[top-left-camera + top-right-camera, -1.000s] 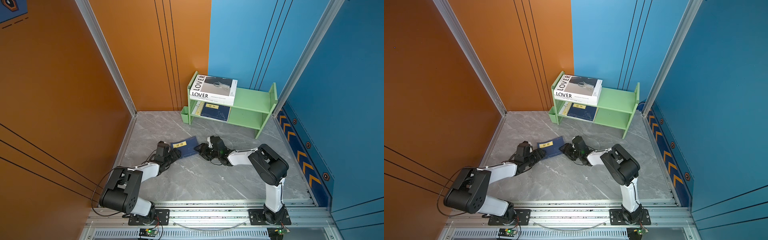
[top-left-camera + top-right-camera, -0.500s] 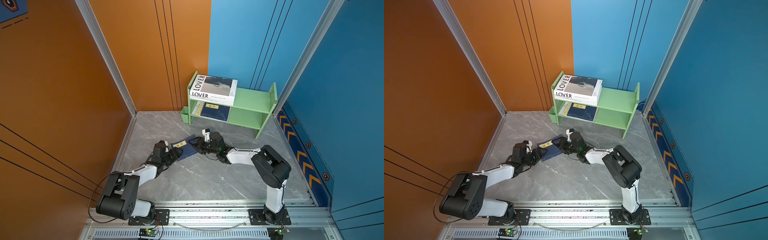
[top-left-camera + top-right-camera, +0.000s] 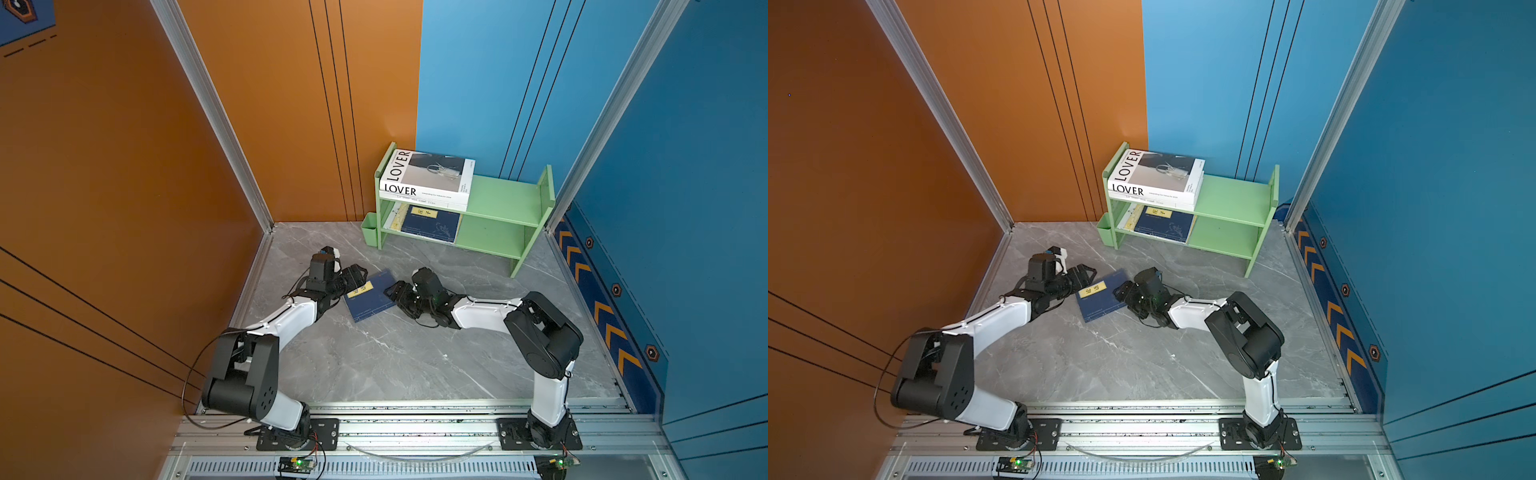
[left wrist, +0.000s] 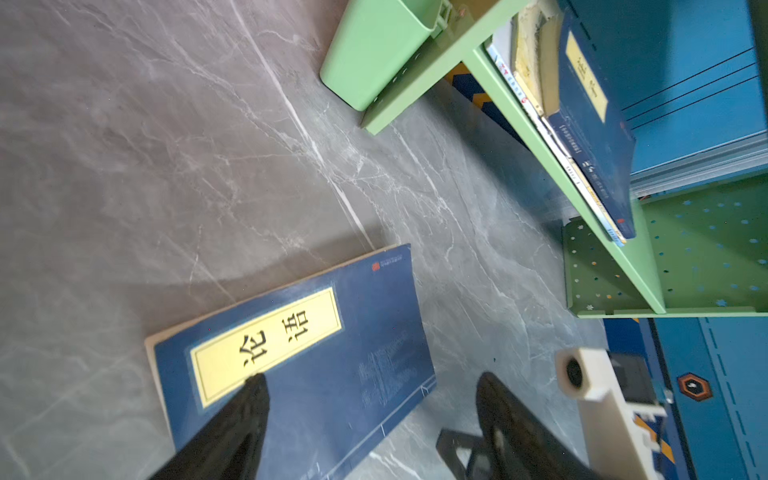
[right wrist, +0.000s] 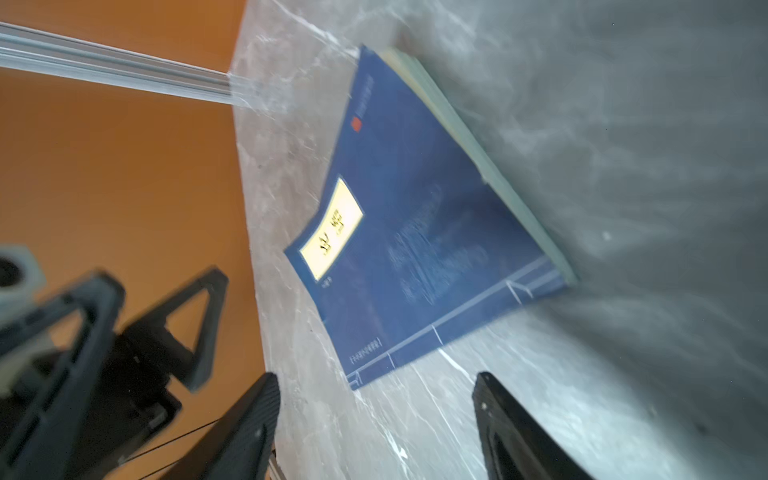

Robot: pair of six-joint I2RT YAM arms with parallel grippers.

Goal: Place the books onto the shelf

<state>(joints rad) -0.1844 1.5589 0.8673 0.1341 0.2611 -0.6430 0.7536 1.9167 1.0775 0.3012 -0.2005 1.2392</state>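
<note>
The loose book (image 3: 370, 297) lies on the floor (image 3: 374, 365) between my left gripper (image 3: 360, 277) and right gripper (image 3: 394, 289). Behind stands the shelf (image 3: 503, 199), other books (image 3: 428, 174) on both tiers.

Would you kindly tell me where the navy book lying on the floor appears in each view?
Top view: navy book near centre.
Top view: navy book slightly left of centre.
Left wrist: lower middle.
Right wrist: centre.
Shared landmark: its yellow title label.
</note>
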